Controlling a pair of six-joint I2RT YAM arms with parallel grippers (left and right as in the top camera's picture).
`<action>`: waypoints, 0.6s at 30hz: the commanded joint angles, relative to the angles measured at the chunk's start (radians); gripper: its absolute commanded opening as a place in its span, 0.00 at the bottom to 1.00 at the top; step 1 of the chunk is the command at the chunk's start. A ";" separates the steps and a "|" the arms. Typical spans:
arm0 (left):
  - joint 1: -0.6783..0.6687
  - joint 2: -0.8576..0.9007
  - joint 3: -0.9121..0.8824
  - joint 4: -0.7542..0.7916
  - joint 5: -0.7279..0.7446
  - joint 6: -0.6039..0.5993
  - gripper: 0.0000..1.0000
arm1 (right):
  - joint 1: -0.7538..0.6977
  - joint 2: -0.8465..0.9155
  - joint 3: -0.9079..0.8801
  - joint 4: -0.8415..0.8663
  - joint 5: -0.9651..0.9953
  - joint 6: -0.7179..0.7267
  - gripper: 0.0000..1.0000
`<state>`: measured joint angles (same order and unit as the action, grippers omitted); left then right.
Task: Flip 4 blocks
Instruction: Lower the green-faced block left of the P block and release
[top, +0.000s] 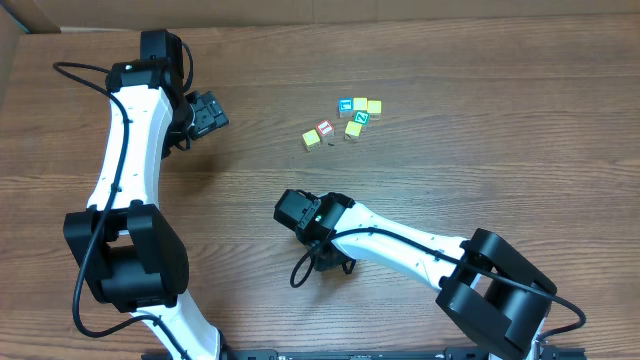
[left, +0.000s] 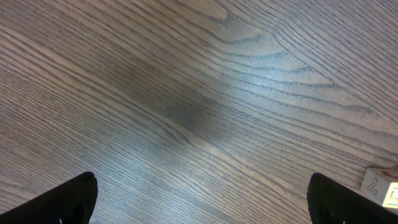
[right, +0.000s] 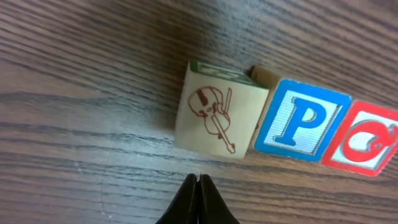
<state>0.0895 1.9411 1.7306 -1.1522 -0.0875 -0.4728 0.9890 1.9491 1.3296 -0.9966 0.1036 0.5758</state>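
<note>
Overhead, the blocks (top: 324, 129) lie in a loose cluster on the table (top: 480, 150), strung from lower left to upper right, with the green Z cube (top: 361, 118) among them; the left gripper (top: 206, 113) sits well to their left, and the right gripper (top: 296, 210) is below them, apart. The right wrist view shows faces up close: a cream violin block (right: 217, 118), turned slightly askew, sits hard beside a blue P block (right: 303, 121), with a red block (right: 368, 143) against that; the row runs left to right. The right fingers (right: 189, 202) are pressed together, holding nothing. The left wrist view shows fingers (left: 62, 202) spread wide over wood; a pale cube (left: 378, 182), which one unclear, peeks in at the right edge.
</note>
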 joint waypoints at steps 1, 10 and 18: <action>0.002 -0.017 0.016 0.001 -0.009 -0.014 1.00 | -0.003 -0.028 -0.019 0.009 -0.001 0.000 0.04; 0.002 -0.017 0.016 0.001 -0.009 -0.014 1.00 | -0.003 -0.028 -0.021 0.032 0.000 0.000 0.04; 0.002 -0.017 0.016 0.001 -0.009 -0.014 1.00 | -0.003 -0.028 -0.021 0.058 0.003 0.000 0.04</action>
<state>0.0895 1.9411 1.7306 -1.1522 -0.0875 -0.4728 0.9890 1.9491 1.3151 -0.9447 0.1040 0.5758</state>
